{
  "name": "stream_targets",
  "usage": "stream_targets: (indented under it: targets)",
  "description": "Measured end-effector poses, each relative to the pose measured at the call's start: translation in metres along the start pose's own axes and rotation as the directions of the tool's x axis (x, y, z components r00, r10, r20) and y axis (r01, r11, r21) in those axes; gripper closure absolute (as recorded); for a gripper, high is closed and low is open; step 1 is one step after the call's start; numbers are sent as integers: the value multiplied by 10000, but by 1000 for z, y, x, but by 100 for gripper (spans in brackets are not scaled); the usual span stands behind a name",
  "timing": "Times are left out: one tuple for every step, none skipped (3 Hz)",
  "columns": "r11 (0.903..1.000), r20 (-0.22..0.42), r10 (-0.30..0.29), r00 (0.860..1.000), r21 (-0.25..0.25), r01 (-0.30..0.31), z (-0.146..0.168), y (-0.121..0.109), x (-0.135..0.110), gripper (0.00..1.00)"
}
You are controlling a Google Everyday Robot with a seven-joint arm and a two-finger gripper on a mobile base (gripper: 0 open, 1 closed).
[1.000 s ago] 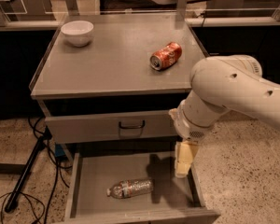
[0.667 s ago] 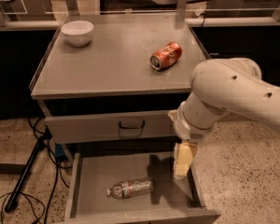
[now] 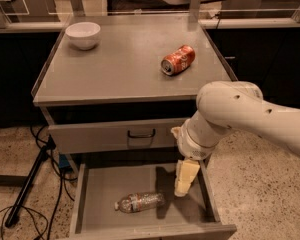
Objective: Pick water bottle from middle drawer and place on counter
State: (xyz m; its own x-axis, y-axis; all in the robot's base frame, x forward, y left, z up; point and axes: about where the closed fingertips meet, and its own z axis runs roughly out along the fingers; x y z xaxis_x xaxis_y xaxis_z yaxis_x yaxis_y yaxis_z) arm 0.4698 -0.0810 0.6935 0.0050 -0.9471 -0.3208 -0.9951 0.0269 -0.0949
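Note:
The water bottle, clear and crinkled with a reddish band, lies on its side on the floor of the open middle drawer, cap to the left. My gripper hangs from the white arm over the drawer's right part, just right of the bottle and above it, not touching it. The counter is the flat grey cabinet top above.
An orange-red soda can lies on its side on the counter's right part. A white bowl stands at its back left. A closed drawer front with a dark handle is above the open drawer. Cables and a stand leg lie left.

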Motion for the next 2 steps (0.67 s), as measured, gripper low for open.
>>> stream_targets:
  targets:
    - [9997, 356, -15, 9994, -257, 24, 18, -4, -8, 0]
    - [9994, 444, -3, 9990, -350, 18, 23, -4, -9, 0]
